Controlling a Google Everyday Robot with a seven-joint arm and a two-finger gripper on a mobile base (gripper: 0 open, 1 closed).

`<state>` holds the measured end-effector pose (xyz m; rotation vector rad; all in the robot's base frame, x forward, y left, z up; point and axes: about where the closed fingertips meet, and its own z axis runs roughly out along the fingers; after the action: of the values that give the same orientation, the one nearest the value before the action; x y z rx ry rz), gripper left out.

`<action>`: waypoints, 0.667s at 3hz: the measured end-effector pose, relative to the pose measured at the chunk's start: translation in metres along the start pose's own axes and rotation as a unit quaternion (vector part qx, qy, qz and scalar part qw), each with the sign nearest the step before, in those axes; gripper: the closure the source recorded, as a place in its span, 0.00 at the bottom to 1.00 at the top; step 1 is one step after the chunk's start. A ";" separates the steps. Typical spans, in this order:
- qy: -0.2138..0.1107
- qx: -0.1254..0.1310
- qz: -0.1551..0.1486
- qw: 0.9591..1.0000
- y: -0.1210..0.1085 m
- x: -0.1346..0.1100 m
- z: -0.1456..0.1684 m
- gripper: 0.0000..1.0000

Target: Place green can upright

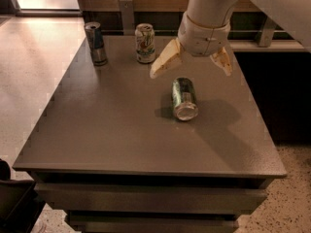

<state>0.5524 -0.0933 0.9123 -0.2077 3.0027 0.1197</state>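
Camera view: green can (184, 98) lies sideways beneath spread jaws.

We see a dim, warm scene, brightest where light washes the floor (29, 47) at 10 o'clock. The gripper (190, 74), fingers spread, hangs over the table (97, 130) toward 1 o'clock and throws a broad shadow toward 4 o'clock. The green can (183, 98) shades its 9 o'clock side, and its silver end glints.
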 end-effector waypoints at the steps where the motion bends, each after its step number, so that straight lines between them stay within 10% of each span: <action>1: -0.002 0.048 0.012 0.999 0.001 -0.003 0.007 0.00; 2: 0.003 0.077 0.016 0.997 0.000 -0.007 0.015 0.00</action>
<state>0.5613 -0.0907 0.8988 -0.1438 3.0039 -0.1079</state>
